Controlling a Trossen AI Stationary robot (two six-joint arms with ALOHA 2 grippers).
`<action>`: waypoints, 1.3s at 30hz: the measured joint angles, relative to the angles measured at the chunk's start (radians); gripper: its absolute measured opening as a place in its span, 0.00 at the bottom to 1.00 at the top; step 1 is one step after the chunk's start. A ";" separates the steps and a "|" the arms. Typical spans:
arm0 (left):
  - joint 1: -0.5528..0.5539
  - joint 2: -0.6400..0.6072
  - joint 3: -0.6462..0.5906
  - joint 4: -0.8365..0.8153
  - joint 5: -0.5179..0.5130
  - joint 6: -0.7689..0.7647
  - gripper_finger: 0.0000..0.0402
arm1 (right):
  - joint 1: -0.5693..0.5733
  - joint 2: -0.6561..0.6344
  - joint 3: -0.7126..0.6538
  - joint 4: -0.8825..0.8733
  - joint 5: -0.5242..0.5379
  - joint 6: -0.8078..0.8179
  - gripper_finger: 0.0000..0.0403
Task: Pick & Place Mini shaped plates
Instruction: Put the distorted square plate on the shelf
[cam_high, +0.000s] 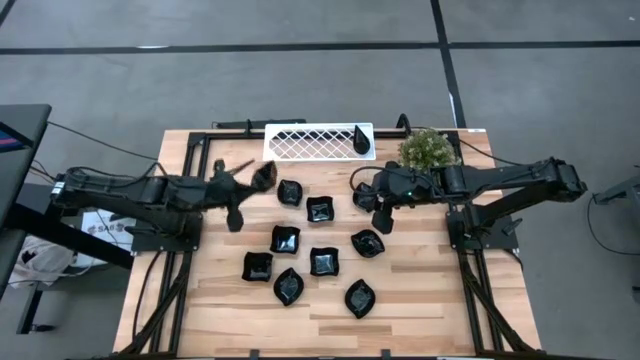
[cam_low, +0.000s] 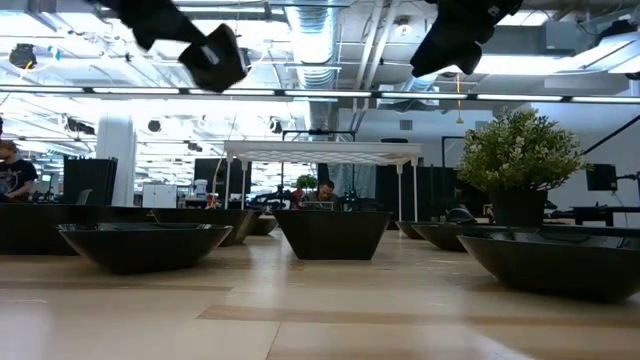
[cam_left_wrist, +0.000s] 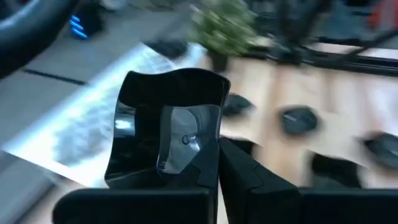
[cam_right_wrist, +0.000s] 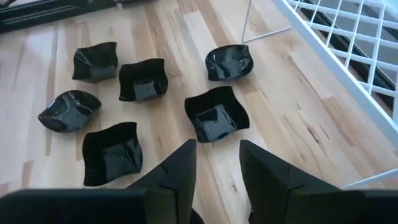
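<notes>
Several mini shaped plates, glossy black, lie spread over the wooden table, among them a square one (cam_high: 320, 209) and a leaf-shaped one (cam_high: 367, 243). A teardrop plate (cam_high: 361, 142) rests on the white lattice tray (cam_high: 310, 143) at the back. My left gripper (cam_high: 250, 182) hangs above the table's left side, near the tray's left end, shut on the rim of a square plate (cam_left_wrist: 168, 118) that it holds tilted in the air (cam_low: 215, 55). My right gripper (cam_right_wrist: 217, 152) is open and holds nothing; it hovers just short of a square plate (cam_right_wrist: 216, 115), with the others (cam_right_wrist: 112, 152) beyond it.
A small potted plant (cam_high: 428, 150) stands at the back right, beside the tray and close to the right arm. The tray stands on thin legs (cam_low: 400, 185). Bare wood (cam_high: 440, 290) lies at the front right.
</notes>
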 joint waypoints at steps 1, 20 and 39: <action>0.017 0.019 0.025 0.002 -0.034 0.037 0.01 | 0.000 0.000 0.000 -0.003 0.013 -0.008 0.29; 0.603 0.537 0.326 0.044 0.203 0.507 0.02 | -0.151 0.000 0.000 0.003 0.166 -0.126 0.29; 0.592 0.668 0.325 0.040 0.224 0.578 0.02 | -0.193 0.000 0.000 0.005 0.165 -0.136 0.29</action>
